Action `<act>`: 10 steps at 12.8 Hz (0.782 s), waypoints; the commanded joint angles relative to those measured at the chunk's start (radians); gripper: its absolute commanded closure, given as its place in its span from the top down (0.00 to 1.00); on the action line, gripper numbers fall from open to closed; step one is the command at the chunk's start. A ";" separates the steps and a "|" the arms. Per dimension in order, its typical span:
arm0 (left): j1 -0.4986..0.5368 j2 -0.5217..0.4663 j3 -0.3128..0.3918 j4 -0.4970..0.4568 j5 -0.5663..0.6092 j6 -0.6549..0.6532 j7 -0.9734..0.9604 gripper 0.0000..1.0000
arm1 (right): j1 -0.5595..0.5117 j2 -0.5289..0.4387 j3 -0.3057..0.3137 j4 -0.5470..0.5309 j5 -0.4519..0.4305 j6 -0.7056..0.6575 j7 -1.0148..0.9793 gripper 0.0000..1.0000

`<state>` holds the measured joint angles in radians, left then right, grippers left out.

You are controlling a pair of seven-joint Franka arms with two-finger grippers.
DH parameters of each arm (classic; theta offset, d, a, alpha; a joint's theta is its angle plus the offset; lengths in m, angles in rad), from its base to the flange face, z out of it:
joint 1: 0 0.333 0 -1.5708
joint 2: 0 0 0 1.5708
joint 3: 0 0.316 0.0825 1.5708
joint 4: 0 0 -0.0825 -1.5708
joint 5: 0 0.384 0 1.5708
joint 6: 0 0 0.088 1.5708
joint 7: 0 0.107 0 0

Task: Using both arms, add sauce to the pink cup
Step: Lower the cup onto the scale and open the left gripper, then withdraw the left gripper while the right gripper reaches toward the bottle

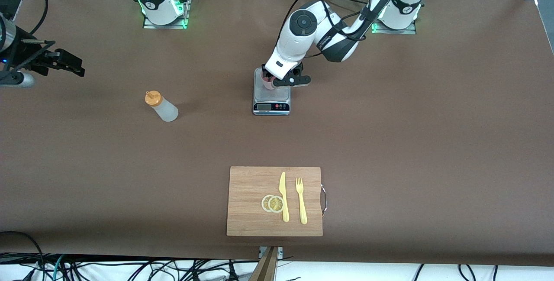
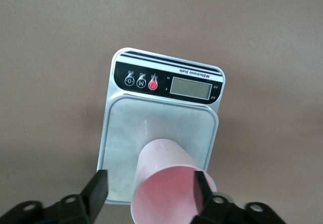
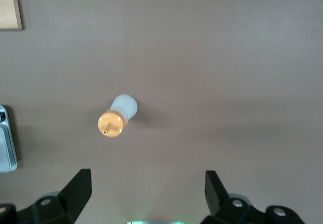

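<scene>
The cup [image 2: 169, 183] stands on the scale [image 2: 161, 128] in mid-table [image 1: 389, 142]; the sauce [image 1: 162, 107] stands untouched toward the right arm's end, well apart from it, so gripping and pouring are left, as I judge; the left tool [image 2: 149, 191] is spread around the cup, one finger [image 2: 199, 188] at its wall, the other clear, pinching nothing; the right tool [image 3: 146, 188] hangs high over the table near the sauce, spread wide and empty.

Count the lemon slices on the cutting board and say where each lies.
2. One lemon slice touches the yellow knife on the cutting board; the other slice overlaps it, toward the right arm's end. None seems hidden.
</scene>
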<state>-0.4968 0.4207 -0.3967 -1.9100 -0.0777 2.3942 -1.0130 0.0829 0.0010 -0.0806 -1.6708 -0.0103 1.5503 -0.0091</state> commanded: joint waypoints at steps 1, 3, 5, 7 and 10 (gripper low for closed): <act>0.038 -0.030 0.004 0.102 -0.017 -0.165 0.013 1.00 | 0.003 0.014 0.001 0.010 0.021 -0.062 -0.188 0.99; 0.085 -0.031 0.007 0.198 -0.004 -0.265 0.054 1.00 | -0.008 0.022 -0.007 -0.001 0.055 -0.062 -0.377 0.99; 0.115 -0.055 0.051 0.270 0.001 -0.366 0.184 1.00 | -0.014 0.050 -0.059 -0.013 0.113 -0.058 -0.596 0.99; 0.127 -0.082 0.108 0.319 0.001 -0.444 0.347 1.00 | -0.014 0.074 -0.109 -0.042 0.174 -0.047 -0.792 0.99; 0.213 -0.140 0.168 0.335 0.001 -0.512 0.451 1.00 | -0.014 0.131 -0.177 -0.070 0.289 -0.027 -1.090 0.99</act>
<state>-0.3384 0.3244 -0.2473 -1.5808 -0.0766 1.9342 -0.6457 0.0695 0.1081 -0.2267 -1.7228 0.2102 1.5067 -0.9387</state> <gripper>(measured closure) 0.000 0.009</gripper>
